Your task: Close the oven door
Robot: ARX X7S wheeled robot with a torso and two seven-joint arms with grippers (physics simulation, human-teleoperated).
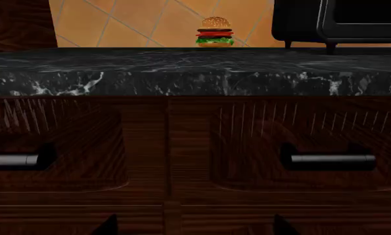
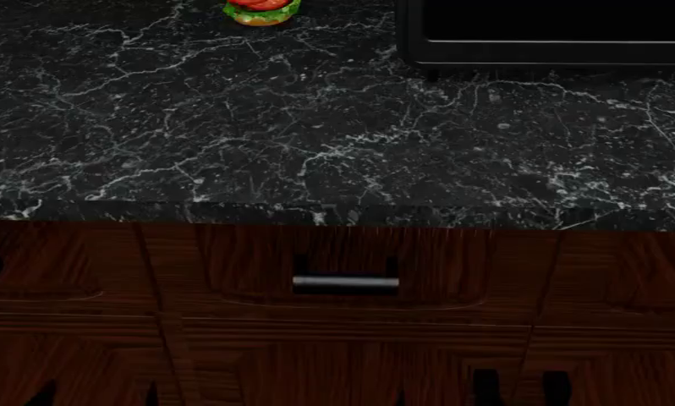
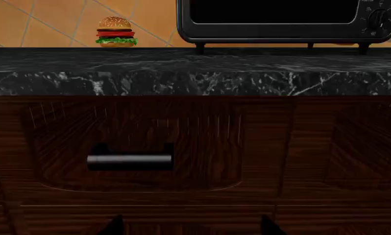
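Note:
The oven door is partly in view in all three views. My left gripper (image 1: 195,229) is open, only its two dark fingertips showing wide apart, facing dark red-brown wooden drawer fronts (image 1: 78,147) below the counter. My right gripper (image 3: 190,229) is open too, its tips spread in front of a drawer front (image 3: 136,122) with a short silver handle (image 3: 130,159). Nothing sits between either pair of fingers. In the head view, dark fingertips (image 2: 486,387) poke up at the bottom edge, in front of the drawers.
A black marble countertop (image 2: 315,135) juts out above the drawers. On it stand a burger (image 3: 115,31) near the tiled wall and a small black box appliance (image 3: 281,19) on short feet. Silver drawer handles (image 1: 332,158) (image 2: 346,284) stick out from the fronts.

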